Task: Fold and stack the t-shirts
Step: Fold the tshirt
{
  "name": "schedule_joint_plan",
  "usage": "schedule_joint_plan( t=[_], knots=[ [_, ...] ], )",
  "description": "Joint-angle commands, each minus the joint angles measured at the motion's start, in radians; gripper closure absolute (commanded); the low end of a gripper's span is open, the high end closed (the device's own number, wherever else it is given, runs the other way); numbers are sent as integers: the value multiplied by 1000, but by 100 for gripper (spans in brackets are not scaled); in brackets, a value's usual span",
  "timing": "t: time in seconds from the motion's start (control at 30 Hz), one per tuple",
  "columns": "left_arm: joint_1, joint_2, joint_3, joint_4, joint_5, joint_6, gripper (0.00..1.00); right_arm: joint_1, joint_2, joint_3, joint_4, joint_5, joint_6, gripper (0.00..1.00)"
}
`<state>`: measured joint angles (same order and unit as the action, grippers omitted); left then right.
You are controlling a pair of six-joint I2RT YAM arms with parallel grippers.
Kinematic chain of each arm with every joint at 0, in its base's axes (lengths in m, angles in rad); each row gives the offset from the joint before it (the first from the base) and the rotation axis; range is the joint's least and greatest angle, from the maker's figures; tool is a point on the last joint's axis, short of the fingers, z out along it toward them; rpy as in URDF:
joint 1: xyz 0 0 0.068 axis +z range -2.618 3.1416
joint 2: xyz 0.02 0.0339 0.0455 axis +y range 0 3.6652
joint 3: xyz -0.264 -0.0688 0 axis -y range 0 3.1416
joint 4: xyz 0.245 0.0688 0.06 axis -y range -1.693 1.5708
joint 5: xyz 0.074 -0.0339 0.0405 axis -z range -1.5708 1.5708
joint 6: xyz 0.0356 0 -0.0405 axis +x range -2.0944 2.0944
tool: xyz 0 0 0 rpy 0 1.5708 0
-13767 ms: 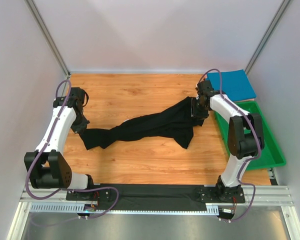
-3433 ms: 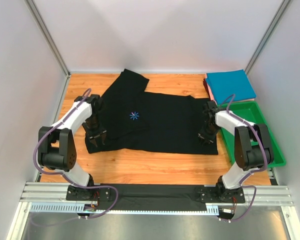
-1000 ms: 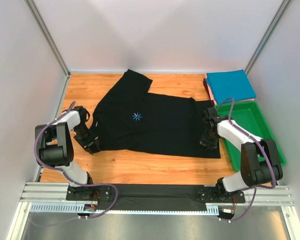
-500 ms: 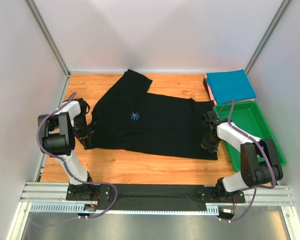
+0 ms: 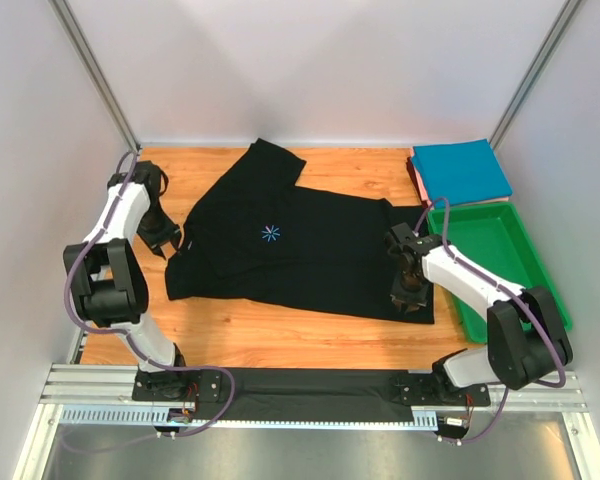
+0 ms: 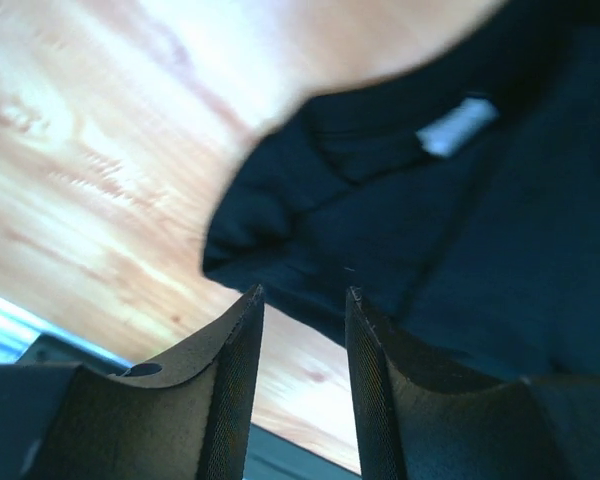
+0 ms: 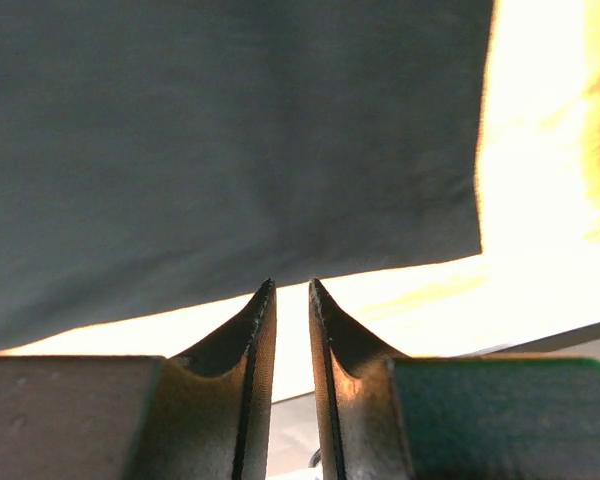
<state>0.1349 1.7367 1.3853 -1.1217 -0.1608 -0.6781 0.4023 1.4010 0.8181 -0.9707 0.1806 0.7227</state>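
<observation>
The big black t-shirt [image 5: 310, 255] lies spread flat on the wooden table, its blue-white starburst [image 5: 270, 233] facing up. My left gripper [image 5: 166, 241] hovers at the shirt's left edge, open and holding nothing. Its wrist view shows the left gripper [image 6: 302, 292] over wood, with the black t-shirt [image 6: 460, 250] and its white neck label [image 6: 458, 127] just ahead. My right gripper [image 5: 411, 297] is at the near right corner; the right gripper [image 7: 290, 283] has a narrow empty gap and sits just off the hem of the black t-shirt [image 7: 230, 140]. A folded teal t-shirt [image 5: 462, 170] rests on a reddish one [image 5: 415, 178].
A green plastic tray [image 5: 525, 300] stands along the right edge, just right of my right arm. White walls with metal posts close in the table on three sides. Bare wood [image 5: 280, 335] runs along the near side below the shirt.
My left arm has swung toward the far side along the table's left edge, off the shirt. The right gripper slid a little left and nearer at the hem corner. The shirt's left edge shifted slightly.
</observation>
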Motion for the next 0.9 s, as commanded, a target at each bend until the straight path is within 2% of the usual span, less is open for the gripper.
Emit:
schedule_joint_plan(
  t=[0.0,0.13,0.17,0.2,0.33,0.7,0.87],
  knots=[
    [-40,-28,57,34,101,31,54,47,-17,119,-51,8,38,79],
    [-57,41,55,51,179,22,55,81,-19,174,-80,11,53,79],
    [-60,46,37,104,251,22,56,85,-23,182,-82,13,55,79],
    [-76,43,20,127,265,11,56,87,-26,187,-82,14,57,79],
    [-126,49,-17,151,228,-8,55,90,-56,190,-92,19,55,78],
    [-132,132,-74,180,204,-78,56,90,-56,191,-86,42,35,78],
    [-133,139,-117,275,228,-84,58,90,-40,194,-83,45,32,78]
  ],
)
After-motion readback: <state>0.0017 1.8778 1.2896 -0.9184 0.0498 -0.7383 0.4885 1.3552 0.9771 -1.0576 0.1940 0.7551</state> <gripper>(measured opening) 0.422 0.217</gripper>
